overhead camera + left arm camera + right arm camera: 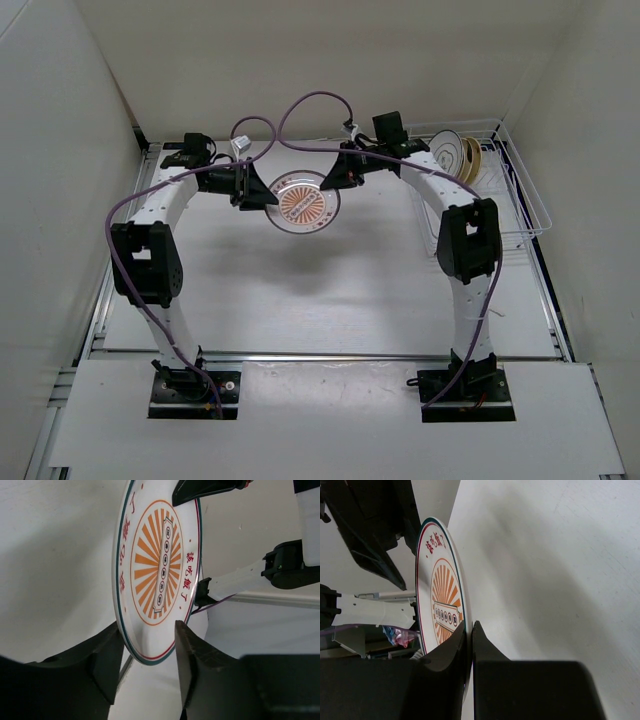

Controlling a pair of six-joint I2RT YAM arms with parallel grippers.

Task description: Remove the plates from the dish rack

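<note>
Hanging flat above the surface [330, 290] between both arms: sunburst plate [303, 203]. Pinching its right rim tight: right fingers [482, 645]. Straddling the opposite rim, half-open, not yet clamping: left fingers [182, 645]. Standing in the dish rack [520, 200]: remaining plates [455, 155].

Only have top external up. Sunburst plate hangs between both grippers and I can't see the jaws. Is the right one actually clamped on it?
Observer: Yes. The right wrist view shows the right gripper pinched shut on the rim of the sunburst plate.
Operator: And the left?
Observer: The left gripper straddles the opposite rim, one jaw on each face. I cannot tell whether it is pressing on the plate.
Operator: Any markings to confirm which plate?
Observer: Red characters ring the orange sunburst, and a dark green line runs along the edge.
</note>
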